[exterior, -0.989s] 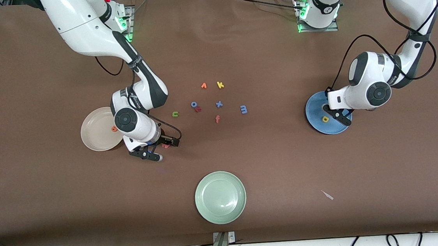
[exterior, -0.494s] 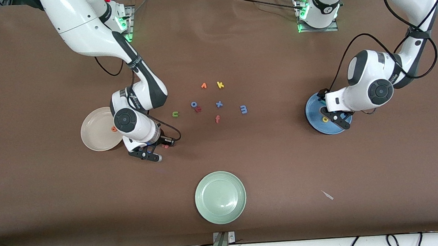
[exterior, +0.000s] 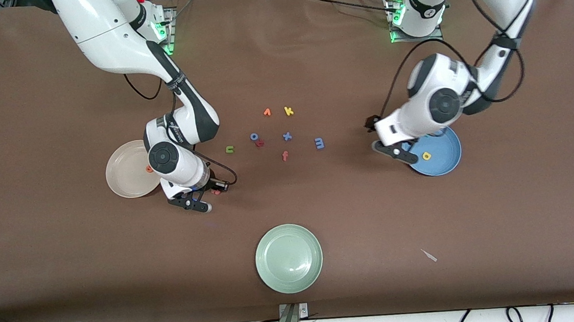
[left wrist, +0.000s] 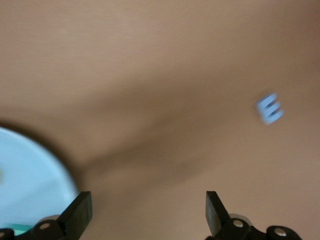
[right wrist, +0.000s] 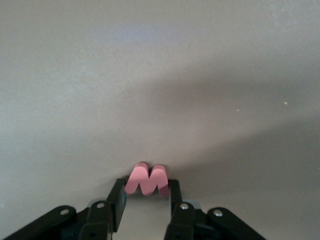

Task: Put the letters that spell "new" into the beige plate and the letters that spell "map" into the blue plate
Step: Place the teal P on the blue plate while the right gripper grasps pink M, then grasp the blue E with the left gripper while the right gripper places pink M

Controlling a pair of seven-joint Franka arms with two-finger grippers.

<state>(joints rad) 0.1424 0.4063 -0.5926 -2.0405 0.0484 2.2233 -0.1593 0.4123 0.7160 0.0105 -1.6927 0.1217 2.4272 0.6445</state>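
Note:
My right gripper [exterior: 204,196] [right wrist: 146,189] is low at the table beside the beige plate [exterior: 122,181], shut on the pinkish-red w [exterior: 215,191] [right wrist: 146,179]. An orange e [exterior: 149,168] lies in that plate. The green n [exterior: 229,148] lies on the table among the loose letters. My left gripper [exterior: 385,139] [left wrist: 147,206] hangs open and empty over the table at the rim of the blue plate [exterior: 446,161] [left wrist: 30,170], which holds the yellow a [exterior: 426,156]. The blue m [exterior: 319,143] [left wrist: 270,108] lies toward the table's middle from it.
More loose letters lie mid-table: an orange v [exterior: 267,112], a yellow k [exterior: 288,111], a blue o [exterior: 254,136], a blue x [exterior: 287,136] and a red-orange f [exterior: 285,155]. A pale green plate [exterior: 288,258] sits nearest the front camera.
My left gripper opened over the blue plate and swung off the plate toward the middle letters. My right gripper closed on the w.

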